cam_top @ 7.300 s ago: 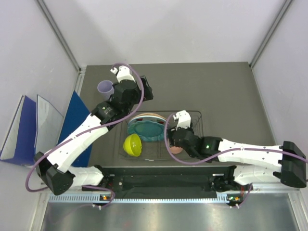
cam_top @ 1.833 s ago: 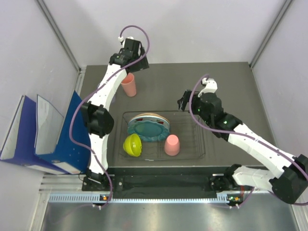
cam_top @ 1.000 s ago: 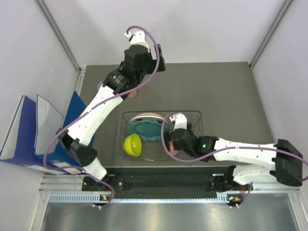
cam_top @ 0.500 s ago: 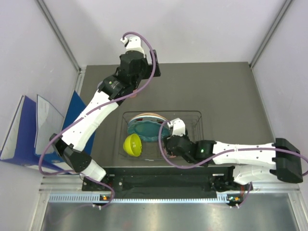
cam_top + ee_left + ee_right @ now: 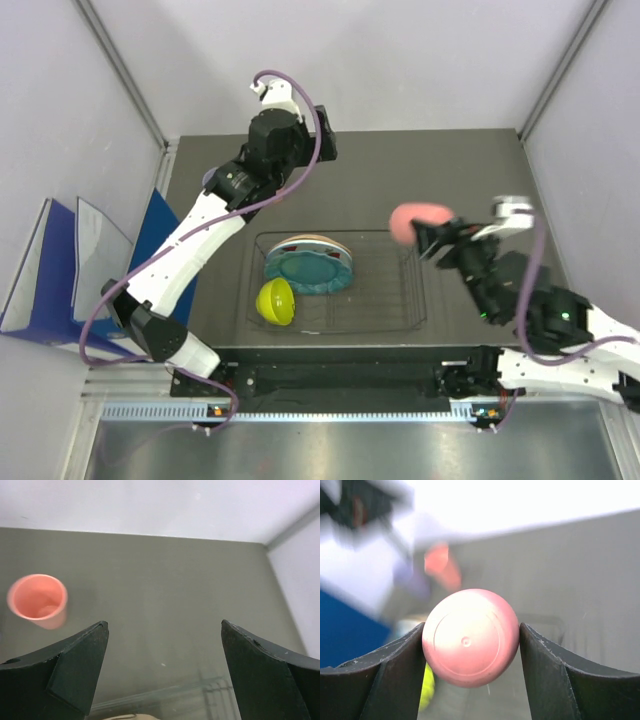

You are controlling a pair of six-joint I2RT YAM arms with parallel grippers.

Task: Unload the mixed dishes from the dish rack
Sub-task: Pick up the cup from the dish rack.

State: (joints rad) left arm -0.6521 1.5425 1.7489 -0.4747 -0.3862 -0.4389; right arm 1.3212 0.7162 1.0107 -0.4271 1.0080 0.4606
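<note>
The dark wire dish rack [image 5: 415,300] sits in the middle of the table. It holds a teal scalloped plate [image 5: 308,268], a peach plate [image 5: 305,241] behind it, and a yellow-green bowl [image 5: 276,300]. My right gripper [image 5: 428,236] is shut on a pink cup [image 5: 418,220], held sideways in the air above the rack's right end. The right wrist view shows the cup's base [image 5: 470,637] between the fingers. My left gripper [image 5: 300,150] is open and empty [image 5: 162,625] above the far left of the table. A salmon-pink cup [image 5: 37,601] stands upright there. A lavender cup [image 5: 208,178] peeks out beside the left arm.
Blue binders [image 5: 60,270] lean outside the table's left edge. Pale walls close in the back and both sides. The dark grey table [image 5: 450,170] stretches behind and to the right of the rack. The rack's edge shows at the bottom of the left wrist view [image 5: 165,697].
My right gripper has lifted the pink cup out of the rack and carried it up and to the right. The left arm has hardly moved.
</note>
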